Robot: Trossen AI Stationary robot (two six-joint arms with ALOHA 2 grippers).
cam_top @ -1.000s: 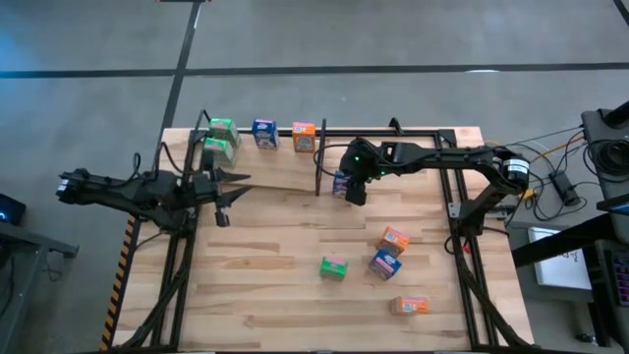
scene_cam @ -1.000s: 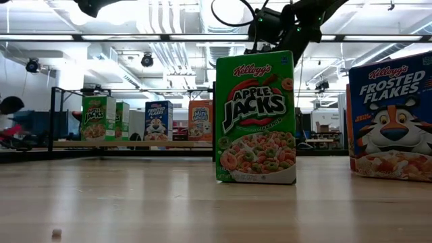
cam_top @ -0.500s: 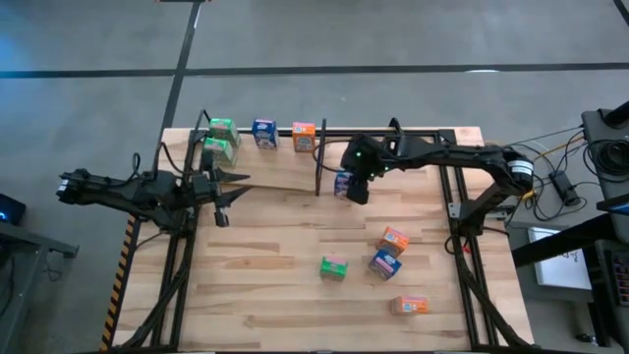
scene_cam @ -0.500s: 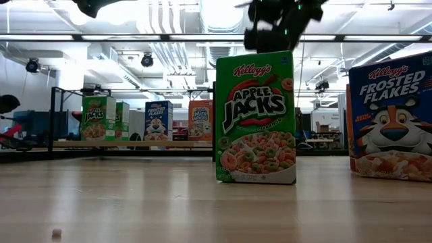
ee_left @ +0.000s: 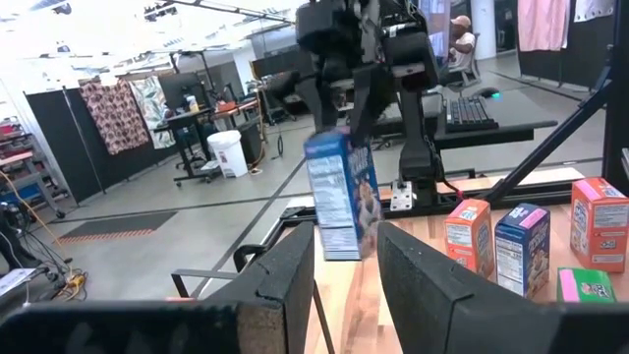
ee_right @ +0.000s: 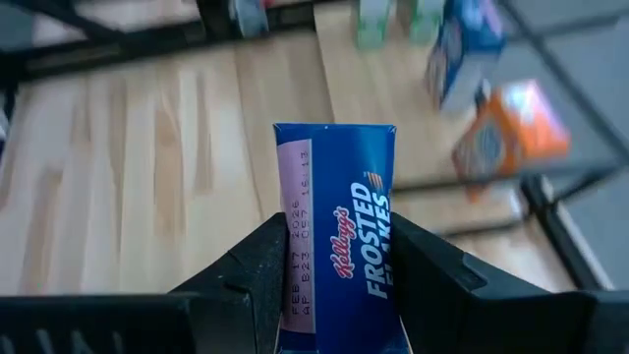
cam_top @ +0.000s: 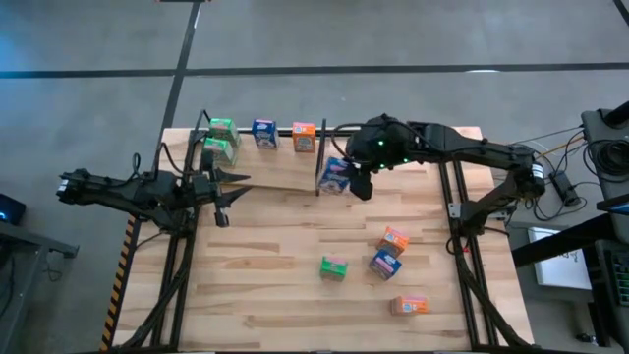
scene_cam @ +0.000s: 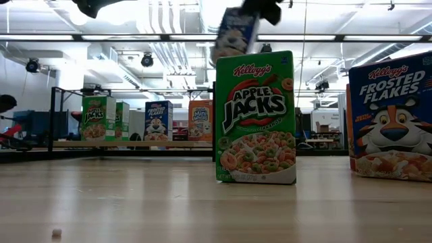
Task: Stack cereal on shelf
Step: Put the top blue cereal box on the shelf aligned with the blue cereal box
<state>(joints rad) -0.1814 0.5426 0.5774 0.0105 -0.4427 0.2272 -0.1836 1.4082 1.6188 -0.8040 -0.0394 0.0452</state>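
Note:
My right gripper (cam_top: 356,183) is shut on a blue Frosted Flakes box (cam_top: 335,175), held in the air beside the black divider rod (cam_top: 320,162) of the shelf (cam_top: 265,169). In the low view the box (scene_cam: 235,34) hangs high and tilted. Two green boxes (cam_top: 222,129) (cam_top: 214,149), a blue box (cam_top: 263,133) and an orange box (cam_top: 304,137) stand on the shelf. My left gripper (cam_top: 224,193) waits open at the shelf's left end. On the table are two orange boxes (cam_top: 394,239) (cam_top: 411,305), a blue box (cam_top: 384,264) and a green box (cam_top: 334,266). My right gripper pinches the blue box between its two fingers (ee_right: 246,280) at the box's upper end (ee_left: 337,146), coming from above. The box is lifted clear of the table and hangs below the fingers, slightly tilted, with its narrow dated side (ee_right: 298,236) facing the wrist camera.
The black frame rails (cam_top: 457,187) run along the table's right side under my right arm. Bare wood (cam_top: 265,256) lies in the table's near-left part. In the low view the green Apple Jacks box (scene_cam: 256,118) and a Frosted Flakes box (scene_cam: 390,118) stand close to the camera.
My right gripper has risen, carrying the blue box with it, and has shifted a little toward the divider rod. The box, hidden in the low view before, now shows high above the green box, tilted. The left arm has kept still.

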